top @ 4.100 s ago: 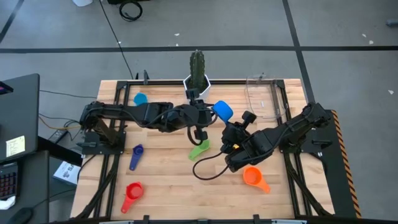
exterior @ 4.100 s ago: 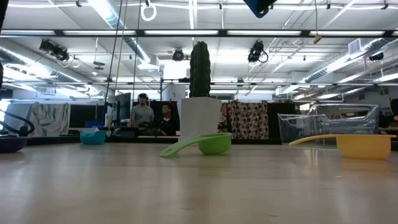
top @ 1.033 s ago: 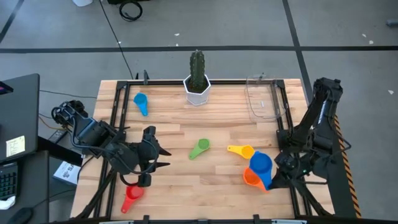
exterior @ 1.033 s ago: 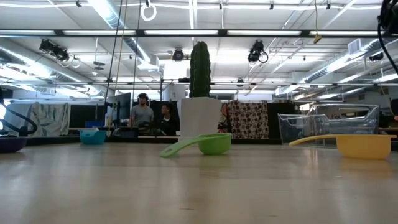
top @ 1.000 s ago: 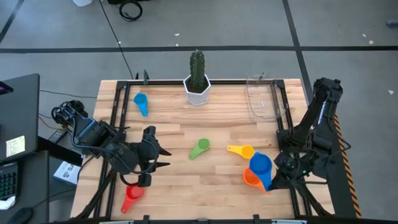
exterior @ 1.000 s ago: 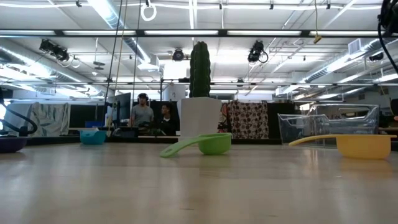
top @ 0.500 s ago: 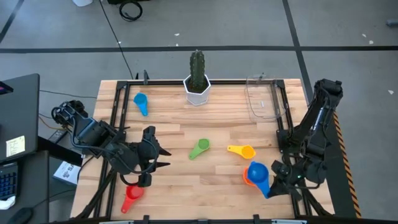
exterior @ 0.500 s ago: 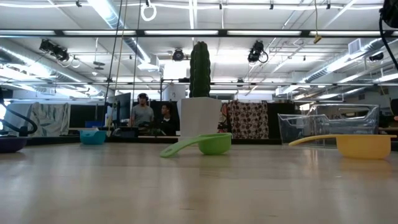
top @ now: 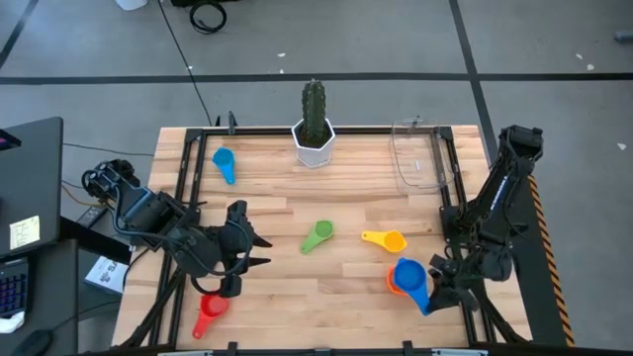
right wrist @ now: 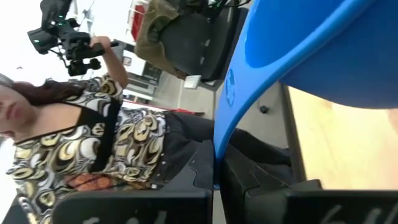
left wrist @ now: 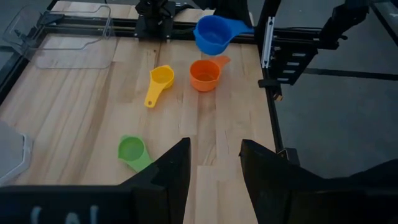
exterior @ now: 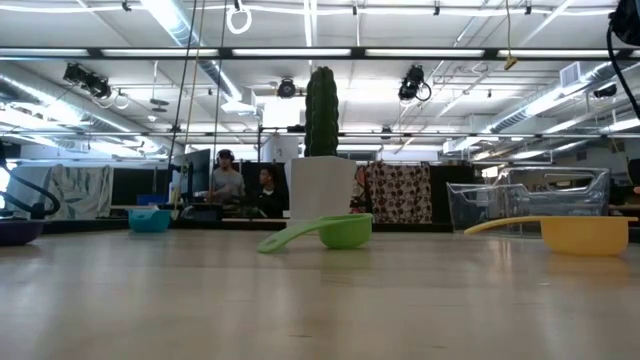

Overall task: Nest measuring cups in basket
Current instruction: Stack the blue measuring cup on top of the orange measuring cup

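Glossy blue cup [top: 409, 277], flat handle

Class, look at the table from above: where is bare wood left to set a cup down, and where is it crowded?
Bare wood lies between the light blue cup and green cup. It is crowded where the right gripper holds the blue cup over the orange cup, beside the yellow cup.

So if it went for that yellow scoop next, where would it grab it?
Probably by the flat handle. The yellow measuring cup sits upright on the table, its handle pointing toward the green measuring cup. Coming from above, fingers either side of the handle, looks easier than pinching the round bowl.
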